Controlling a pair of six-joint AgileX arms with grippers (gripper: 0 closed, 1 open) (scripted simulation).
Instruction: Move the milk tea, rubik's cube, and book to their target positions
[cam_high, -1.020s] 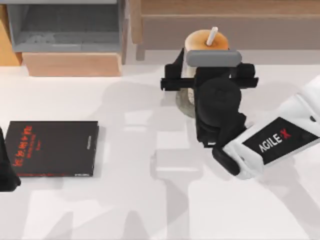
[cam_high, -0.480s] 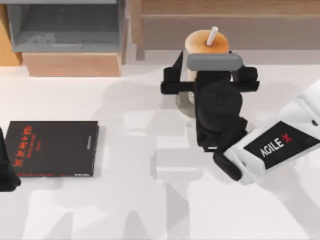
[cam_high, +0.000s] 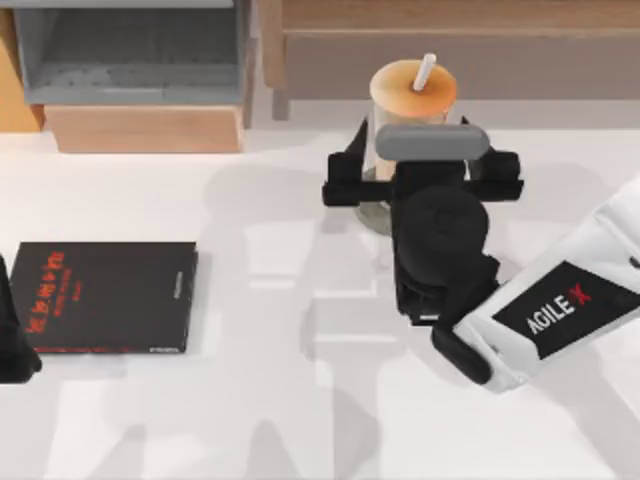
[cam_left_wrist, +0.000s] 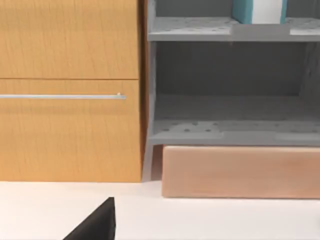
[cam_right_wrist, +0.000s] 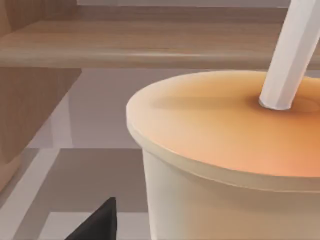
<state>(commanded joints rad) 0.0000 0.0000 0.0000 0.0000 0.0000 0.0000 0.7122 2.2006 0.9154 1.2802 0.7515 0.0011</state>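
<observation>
Between the right gripper's (cam_high: 421, 190) spread fingers, the milk tea (cam_high: 412, 92) is released, upright on the grey disc (cam_high: 372, 213); gripper is backed off slightly. Cup step judged done.

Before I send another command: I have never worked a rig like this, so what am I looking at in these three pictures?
Two AgileX robot arms work at a white table. One picture looks down from overhead; the other two come from cameras on the arms' wrists.

From above, the right gripper is at the milk tea, its fingers open, one on each side of the cup. The cup seems to stand on a grey stone disc. The right wrist camera sees the cup's lid and straw up close.

The left gripper is parked at the table's left edge, beside a flat black book. Its wrist camera faces a grey shelf with the teal book on an upper level.

Nothing is held.
</observation>
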